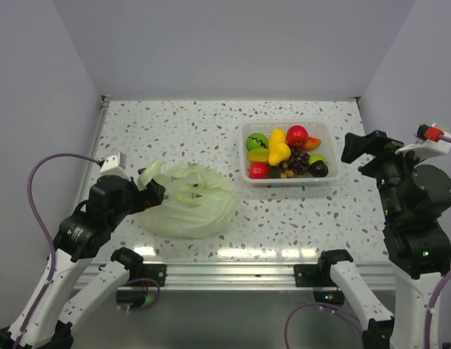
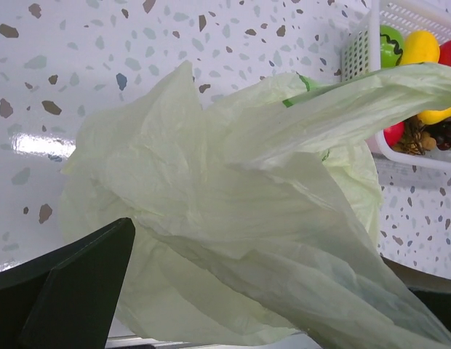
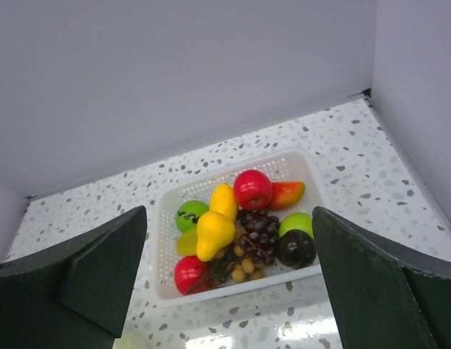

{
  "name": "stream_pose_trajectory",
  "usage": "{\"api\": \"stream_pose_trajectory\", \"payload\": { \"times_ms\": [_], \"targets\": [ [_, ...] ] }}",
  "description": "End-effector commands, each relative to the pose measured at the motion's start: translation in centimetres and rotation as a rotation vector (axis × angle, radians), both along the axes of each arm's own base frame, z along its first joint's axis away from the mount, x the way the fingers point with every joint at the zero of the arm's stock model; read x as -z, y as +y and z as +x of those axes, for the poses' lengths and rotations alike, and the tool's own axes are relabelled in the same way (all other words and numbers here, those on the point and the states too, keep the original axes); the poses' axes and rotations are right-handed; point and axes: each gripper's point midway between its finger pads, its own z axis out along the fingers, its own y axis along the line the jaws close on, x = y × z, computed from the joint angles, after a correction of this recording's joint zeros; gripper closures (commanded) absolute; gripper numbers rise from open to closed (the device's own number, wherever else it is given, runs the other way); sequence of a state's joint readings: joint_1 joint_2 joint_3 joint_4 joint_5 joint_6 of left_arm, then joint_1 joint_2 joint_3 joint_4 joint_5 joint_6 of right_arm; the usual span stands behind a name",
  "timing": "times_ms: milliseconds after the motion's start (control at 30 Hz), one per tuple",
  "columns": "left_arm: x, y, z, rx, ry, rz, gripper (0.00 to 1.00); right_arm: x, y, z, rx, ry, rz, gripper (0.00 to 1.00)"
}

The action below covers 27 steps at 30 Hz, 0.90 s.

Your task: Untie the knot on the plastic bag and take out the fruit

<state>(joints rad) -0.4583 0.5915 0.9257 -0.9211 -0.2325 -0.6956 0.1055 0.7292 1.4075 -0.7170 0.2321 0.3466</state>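
The fruit (image 1: 282, 154) lies heaped in the white basket (image 1: 291, 182) at the table's right-centre (a yellow pear (image 1: 278, 145), a red ball (image 1: 297, 135) and a dark grape bunch (image 1: 299, 161) among it). The pale green plastic bag (image 1: 189, 202) lies crumpled on the speckled table (image 1: 182, 131), left of the basket. The left gripper (image 1: 151, 187) stands with jaws apart at the bag's left edge, plastic lying between its 2 fingers. The right gripper (image 1: 365, 147) hangs spread wide, clasping nothing, raised to the right of the basket.
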Motion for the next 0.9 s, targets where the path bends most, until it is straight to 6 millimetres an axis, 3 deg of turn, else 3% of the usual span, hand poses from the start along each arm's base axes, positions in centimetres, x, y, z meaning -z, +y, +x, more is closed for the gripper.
{"api": "stream_pose_trajectory", "payload": {
  "times_ms": [0,33,133,167,267,400,500,533,700,867],
  "targets": [
    [-0.4,0.7,-0.9,-0.01,-0.005,0.006,0.0,1.3,1.8,-0.7,-0.115,0.016,-0.015,0.01],
    [0.3,0.6,-1.0,-0.003,0.011,0.009,0.0,1.3,4.9,-1.0,-0.293,0.003,-0.01,0.01],
    [1.6,-0.2,-1.1,0.045,0.031,0.003,0.0,2.4,10.2,-0.8,-0.589,0.015,0.059,0.02],
    [1.9,-0.6,-1.1,0.066,0.035,0.001,0.0,3.0,12.9,-1.5,-0.765,0.019,0.085,0.01],
    [2.5,-2.1,-0.9,0.144,0.049,-0.017,0.0,4.0,15.1,-1.4,-0.918,0.013,0.101,0.02],
    [3.5,-3.3,-0.2,0.203,0.086,-0.006,0.0,4.1,16.3,-0.9,-0.994,-0.024,0.016,0.01],
    [4.3,-3.9,0.7,0.23,0.112,0.022,0.0,5.5,18.4,0.7,-1.026,0.026,-0.07,0.01],
    [4.6,-4.1,0.9,0.246,0.117,0.031,0.0,6.9,20.8,0.6,-1.094,0.076,-0.092,0.01],
    [5.7,-6.1,2.3,0.337,0.144,0.033,0.0,9.0,26.7,1.7,-1.187,0.092,-0.211,0.01],
    [5.1,-7.4,2.8,0.402,0.141,0.014,0.0,11.3,32.1,3.9,-1.222,0.107,-0.332,0.01]
  ]
}}
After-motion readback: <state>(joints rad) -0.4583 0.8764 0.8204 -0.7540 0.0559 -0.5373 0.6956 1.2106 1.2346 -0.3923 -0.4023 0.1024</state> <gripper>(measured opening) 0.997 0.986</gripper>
